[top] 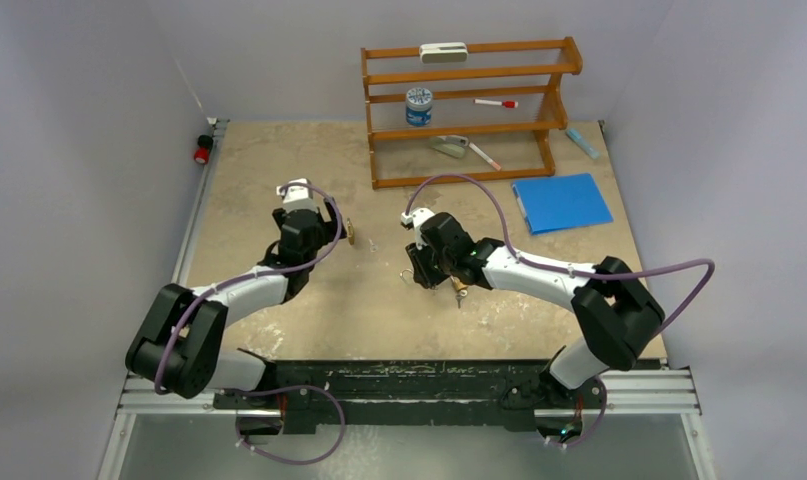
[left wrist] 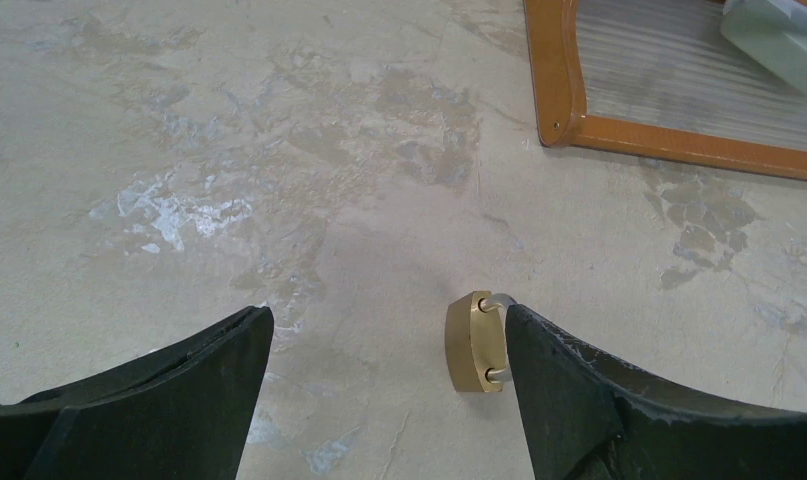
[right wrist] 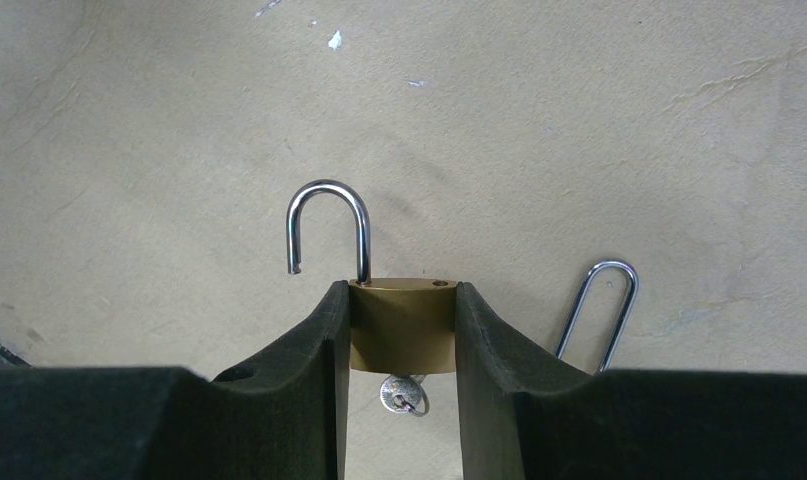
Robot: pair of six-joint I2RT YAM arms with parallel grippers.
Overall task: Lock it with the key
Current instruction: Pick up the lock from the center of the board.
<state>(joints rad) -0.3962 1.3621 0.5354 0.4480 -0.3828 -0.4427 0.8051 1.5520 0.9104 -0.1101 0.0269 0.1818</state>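
Observation:
My right gripper (right wrist: 402,290) is shut on the body of a brass padlock (right wrist: 402,330). Its steel shackle (right wrist: 327,225) is open and swung out to the left. A silver key (right wrist: 401,393) hangs in the keyhole on the padlock's underside, between my fingers. In the top view the right gripper (top: 431,268) is low over the middle of the table. My left gripper (left wrist: 389,315) is open. A second, small brass padlock (left wrist: 476,342) stands on the table below its right finger (left wrist: 579,390), which hides part of the shackle. This padlock also shows in the top view (top: 351,233).
The long steel shackle of another brass padlock lies on the table just right of my right fingers. A wooden rack (top: 469,110) holding small items stands at the back, and its corner shows in the left wrist view (left wrist: 559,80). A blue folder (top: 562,202) lies at the back right.

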